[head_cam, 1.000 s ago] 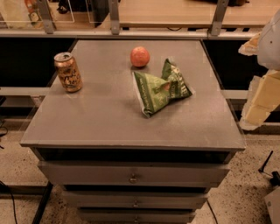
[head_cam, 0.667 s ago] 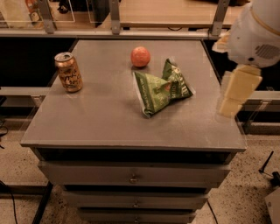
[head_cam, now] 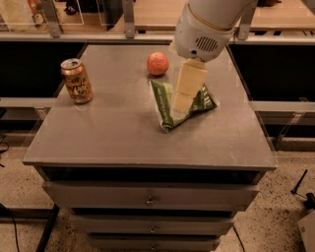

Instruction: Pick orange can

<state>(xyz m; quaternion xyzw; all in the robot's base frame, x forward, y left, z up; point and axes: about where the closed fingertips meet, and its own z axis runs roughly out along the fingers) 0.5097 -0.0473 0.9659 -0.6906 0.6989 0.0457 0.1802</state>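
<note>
The orange can (head_cam: 77, 81) stands upright near the left edge of the grey cabinet top (head_cam: 113, 133). It is orange-gold with a silver top rim and dark swirly print. My gripper (head_cam: 186, 88) hangs from the white arm over the middle of the cabinet top, above the green bag. It is well to the right of the can and apart from it. It holds nothing that shows.
A round orange-red fruit (head_cam: 157, 63) sits toward the back of the top. A green chip bag (head_cam: 167, 106) lies at centre right, partly hidden by the gripper. Drawers (head_cam: 150, 199) are below the top. A wooden counter (head_cam: 162, 15) runs behind.
The arm has swung in from the right edge toward the left, and the gripper now hangs over the green bag. The can, fruit and bag have not moved.
</note>
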